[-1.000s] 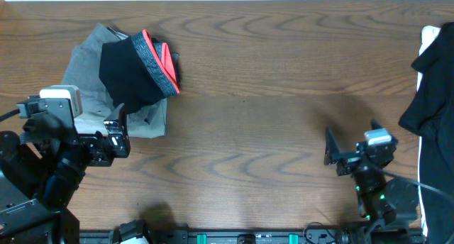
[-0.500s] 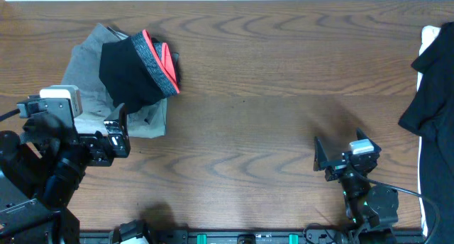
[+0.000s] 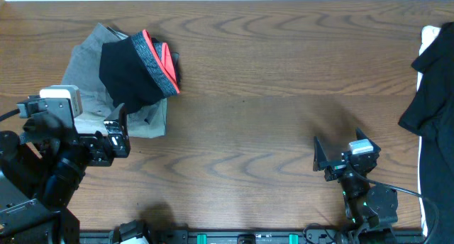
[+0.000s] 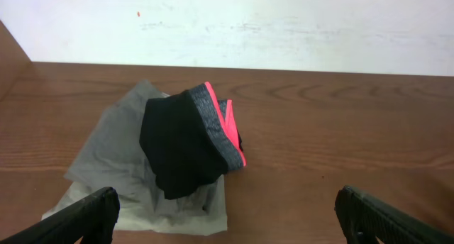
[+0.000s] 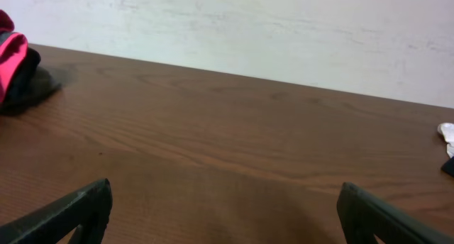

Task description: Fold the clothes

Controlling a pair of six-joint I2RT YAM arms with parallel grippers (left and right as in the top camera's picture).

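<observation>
Our left gripper [image 4: 227, 205] and right gripper [image 5: 225, 201] gape wide, empty; trousers [image 3: 135, 72] lie at ten o'clock on grey garment [image 3: 85, 67].

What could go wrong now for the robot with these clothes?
The black trousers sit bunched on the grey garment, so the open left hand high above might knock them loose. The dark garment lies at the table's right edge and may hang over it, so the open right hand could drag it down while grabbing it.
</observation>
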